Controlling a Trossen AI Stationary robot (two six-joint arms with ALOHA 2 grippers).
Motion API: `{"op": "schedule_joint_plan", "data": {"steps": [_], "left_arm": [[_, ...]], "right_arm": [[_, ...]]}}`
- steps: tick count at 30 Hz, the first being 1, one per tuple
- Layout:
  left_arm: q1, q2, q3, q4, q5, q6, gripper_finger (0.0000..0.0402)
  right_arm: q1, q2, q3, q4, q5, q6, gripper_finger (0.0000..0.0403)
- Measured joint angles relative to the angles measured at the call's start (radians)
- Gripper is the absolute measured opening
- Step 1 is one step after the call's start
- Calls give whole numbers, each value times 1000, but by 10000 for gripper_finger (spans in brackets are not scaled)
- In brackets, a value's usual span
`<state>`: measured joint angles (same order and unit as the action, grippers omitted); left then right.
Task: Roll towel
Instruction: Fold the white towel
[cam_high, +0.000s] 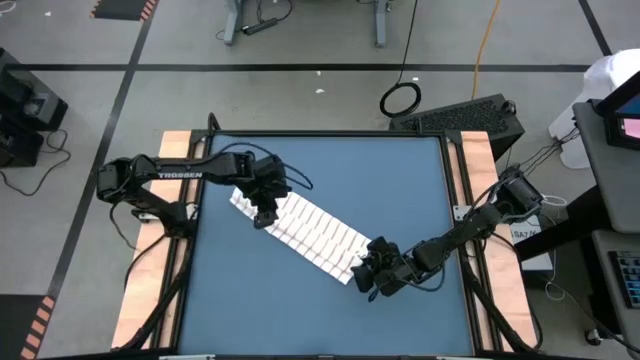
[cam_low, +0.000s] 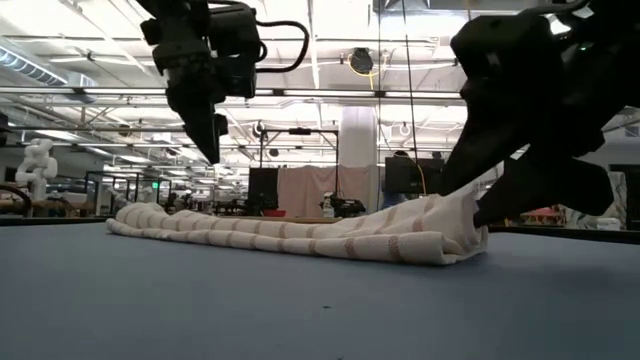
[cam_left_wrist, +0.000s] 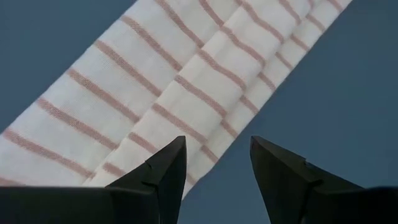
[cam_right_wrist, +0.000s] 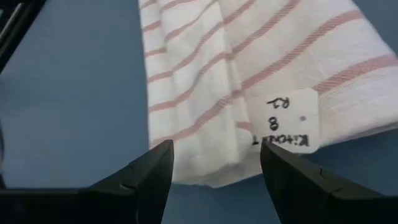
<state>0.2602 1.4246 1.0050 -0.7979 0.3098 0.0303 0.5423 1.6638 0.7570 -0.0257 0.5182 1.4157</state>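
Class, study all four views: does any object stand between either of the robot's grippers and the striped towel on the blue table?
Nothing visible does. The left gripper hangs open just above one end of the long white cloth towel with thin reddish stripes; the right gripper, open, sits at its other end, by the white handwritten tag. Only bare blue tabletop surrounds it.

White towel (cam_high: 305, 228) w/ thin reddish stripes, white handwritten tag (cam_right_wrist: 287, 119); blue tabletop (cam_high: 400, 180).
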Motion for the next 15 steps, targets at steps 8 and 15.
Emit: {"op": "schedule_joint_plan", "data": {"steps": [8, 15], "left_arm": [[-14, 0, 0, 2, -31, -26, 183], [-14, 0, 0, 4, -66, -25, 183]], "right_arm": [[-5, 0, 0, 23, 3, -43, 175], [-14, 0, 0, 62, 6, -65, 76]]}}
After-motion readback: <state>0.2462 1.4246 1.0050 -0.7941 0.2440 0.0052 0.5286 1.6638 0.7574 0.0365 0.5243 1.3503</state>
